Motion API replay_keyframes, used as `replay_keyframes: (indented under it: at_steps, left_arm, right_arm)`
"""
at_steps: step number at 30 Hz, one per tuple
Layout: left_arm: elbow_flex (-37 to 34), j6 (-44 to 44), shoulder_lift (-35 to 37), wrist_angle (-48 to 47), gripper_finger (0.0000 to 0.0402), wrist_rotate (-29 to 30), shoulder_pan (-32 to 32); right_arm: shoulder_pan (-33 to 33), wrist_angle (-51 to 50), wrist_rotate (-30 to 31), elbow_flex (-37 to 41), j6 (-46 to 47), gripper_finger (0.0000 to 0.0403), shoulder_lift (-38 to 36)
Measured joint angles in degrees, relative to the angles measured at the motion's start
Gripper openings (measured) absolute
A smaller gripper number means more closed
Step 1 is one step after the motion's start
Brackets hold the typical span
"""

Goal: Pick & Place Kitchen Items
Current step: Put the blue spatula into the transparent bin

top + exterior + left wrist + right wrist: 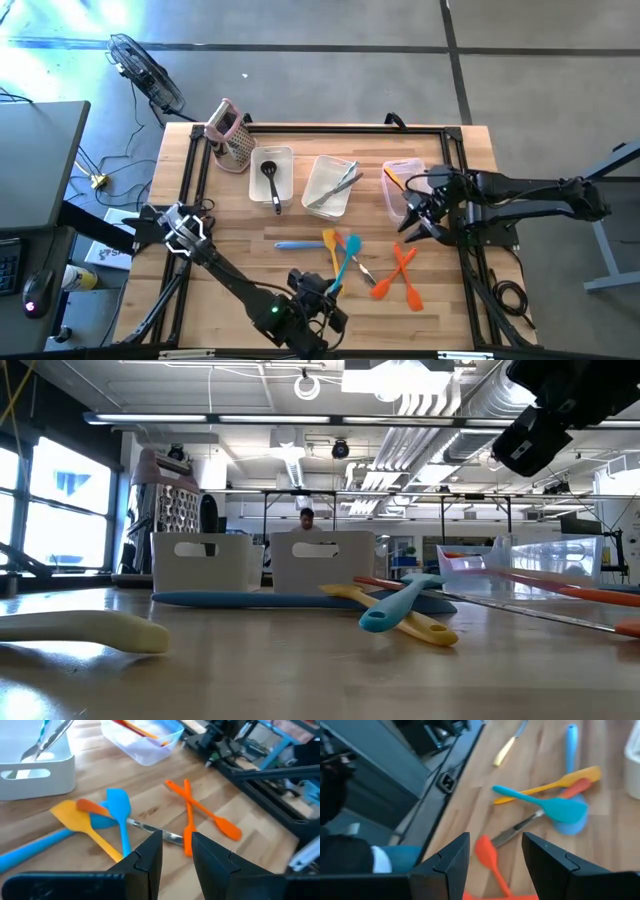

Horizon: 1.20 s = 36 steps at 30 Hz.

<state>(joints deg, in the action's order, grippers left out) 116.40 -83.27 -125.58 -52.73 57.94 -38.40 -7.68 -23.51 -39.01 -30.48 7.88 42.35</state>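
Several utensils lie flat on the wooden table: a blue spatula (290, 244), a yellow spatula (334, 248), a teal spatula (346, 258), a small knife (365, 271) and two crossed orange spatulas (401, 276). A yellow-handled knife (507, 747) lies nearer the left arm. My left gripper (330, 288) is open and empty near the table's near edge, pointing at the spatulas (117, 810). My right gripper (408, 232) is open and empty, raised above the table beside the orange spatulas; one of them (487, 855) shows between its fingers.
Three bins stand in a row at the back: one (272, 160) with a black ladle (271, 180), one (322, 172) with two separate utensils, a clear one (398, 168) with an orange utensil (393, 181). A box grater (230, 135) stands far left.
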Motion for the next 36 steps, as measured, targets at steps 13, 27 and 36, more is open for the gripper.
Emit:
replay_keyframes:
  at_steps: [13,27,36]
  left_arm:
    - [0.11,7.07,-0.81,0.26,0.0102,2.19,6.01]
    - [0.11,9.06,-0.81,0.84,0.0102,-23.21,14.8]
    - [-0.04,9.49,-3.93,-0.82,0.0102,-37.02,18.88]
  right_arm:
    - [8.79,-3.66,-1.57,0.0,0.98,0.0174,-0.04]
    - [14.99,-2.99,-1.46,0.0,1.53,0.0174,-0.04]
    - [15.69,-0.98,-1.57,0.0,2.42,0.0174,-0.04]
